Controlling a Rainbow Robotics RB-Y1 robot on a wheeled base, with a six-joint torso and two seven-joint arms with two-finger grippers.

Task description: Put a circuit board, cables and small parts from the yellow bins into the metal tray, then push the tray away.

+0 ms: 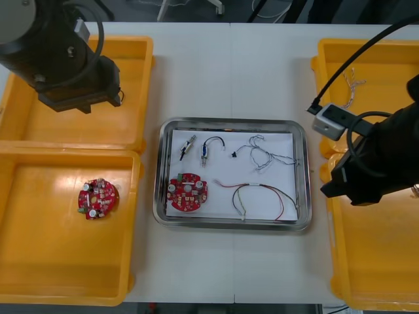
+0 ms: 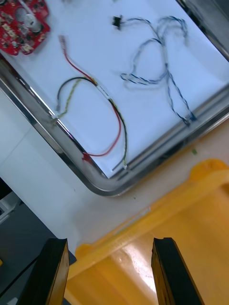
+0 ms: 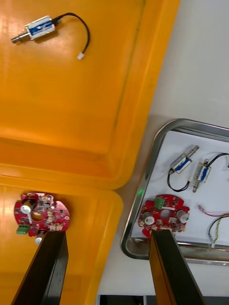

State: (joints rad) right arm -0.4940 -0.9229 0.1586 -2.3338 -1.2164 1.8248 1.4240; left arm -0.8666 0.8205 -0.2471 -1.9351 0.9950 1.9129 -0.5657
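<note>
The metal tray (image 1: 298, 220), white inside, lies between the bins. It holds a round red circuit board (image 1: 188, 193), two small metal parts (image 1: 188, 146) with black cables, a twisted blue and white cable (image 1: 262, 154) and a red and yellow cable (image 1: 258, 196). My left gripper (image 3: 107, 238) hangs open over the far left yellow bin (image 1: 141, 85), with nothing between its fingers. My right gripper (image 2: 109, 243) is open above the rim of the near right yellow bin (image 2: 191, 228), just beside the tray's corner (image 2: 102, 183).
A second circuit board (image 1: 98, 197) lies in the near left bin (image 1: 19, 261). One small metal part with a black cable (image 3: 38, 27) rests in the far left bin. A blue and white cable (image 1: 353, 82) lies in the far right bin.
</note>
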